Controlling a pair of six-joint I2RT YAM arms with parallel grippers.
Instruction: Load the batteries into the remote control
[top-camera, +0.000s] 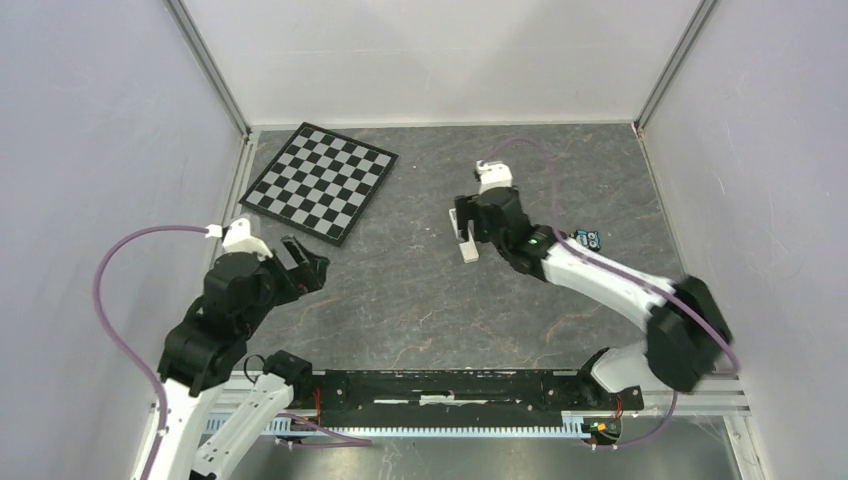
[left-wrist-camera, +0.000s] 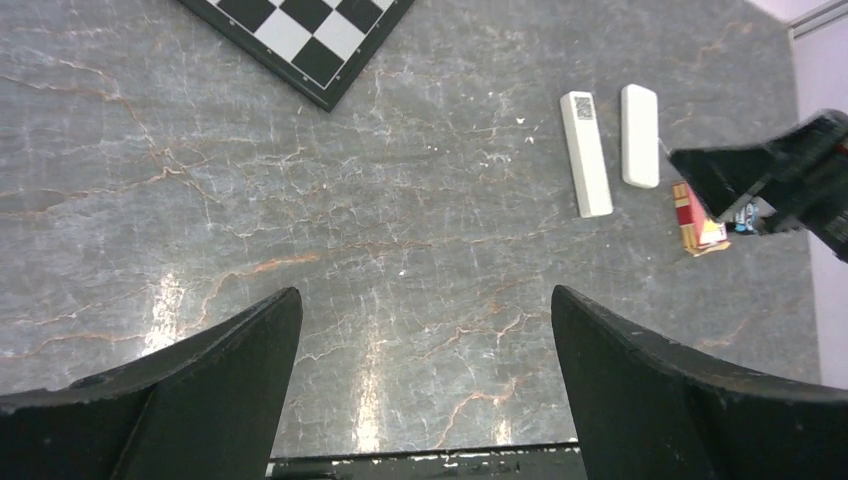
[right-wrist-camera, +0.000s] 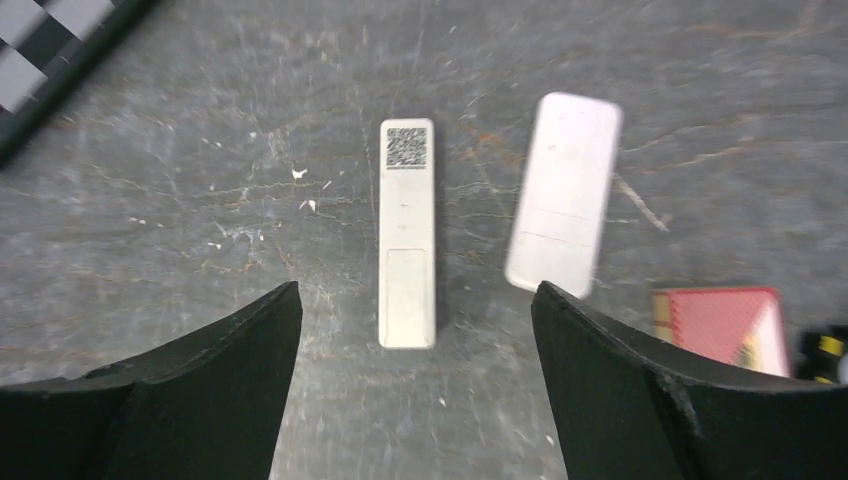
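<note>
Early step, nothing is loaded yet. My right gripper (right-wrist-camera: 415, 290) hangs over the middle of the tabletop (top-camera: 420, 310), a bit toward the right edge. Its fingers are spread wide with nothing between them. My left gripper (left-wrist-camera: 425, 300) is also spread and empty, parked near the left edge and pointing across at the same spot.

The remote control (right-wrist-camera: 563, 205) lies flat with its plain white back up, near mid-table. It is slightly blurred in the right wrist view; faint lines across the back look like the compartment cover, which I judge to be shut.

Just beside it, parallel and apart, on the side toward the left edge, lies a slim white remote (right-wrist-camera: 407, 235) with a QR sticker. My right fingers are centred on that one, not on the task remote.

A red carton (right-wrist-camera: 720, 325) sits near the remote control, toward the right edge. A small dark bit with blue beyond it is probably the batteries (top-camera: 590, 238), but it is too small to be sure. The checkerboard (top-camera: 320, 180) is off by the far left corner.

Next move, as I judge it: shift the right gripper sideways onto the wide remote and get the back cover off. That likely needs the left gripper to pin the body while the right slides the cover. Only then fetch a battery.
</note>
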